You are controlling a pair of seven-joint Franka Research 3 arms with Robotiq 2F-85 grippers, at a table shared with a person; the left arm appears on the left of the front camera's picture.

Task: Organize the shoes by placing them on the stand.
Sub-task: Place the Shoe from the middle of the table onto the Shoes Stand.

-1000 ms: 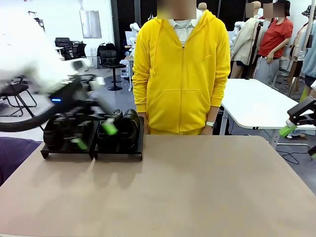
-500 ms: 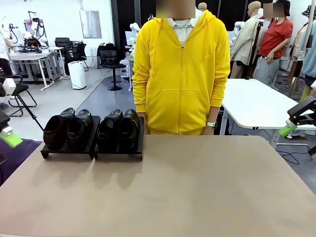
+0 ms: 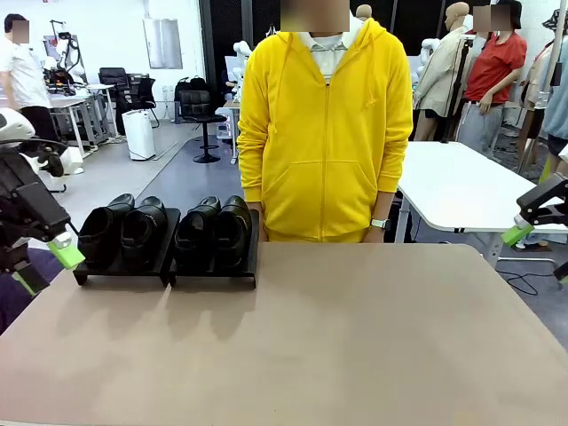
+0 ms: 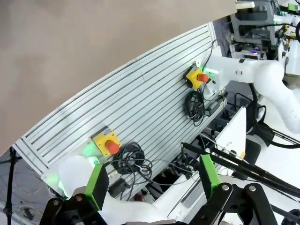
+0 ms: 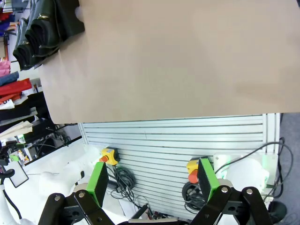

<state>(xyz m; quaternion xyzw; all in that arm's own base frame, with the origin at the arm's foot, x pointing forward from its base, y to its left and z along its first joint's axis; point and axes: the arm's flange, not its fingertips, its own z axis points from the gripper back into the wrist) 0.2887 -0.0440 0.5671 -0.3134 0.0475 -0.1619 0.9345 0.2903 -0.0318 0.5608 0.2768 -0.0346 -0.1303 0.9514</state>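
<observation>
Four shoes point(image 3: 169, 232) seated sole-down on stand point(image 3: 213, 279), far left of table point(image 3: 355, 337). My left gripper point(image 3: 44, 264) and right gripper point(image 3: 537, 253): jaws released, empty, off table edges.

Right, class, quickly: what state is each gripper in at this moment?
Left gripper: open, holding nothing, off the table's left edge.
Right gripper: open, holding nothing, off the table's right edge.

We see the right end effector point(image 3: 532, 232) cut by the front view's right edge, and the shoes point(image 5: 44, 30) cropped at the right wrist view's corner.
</observation>
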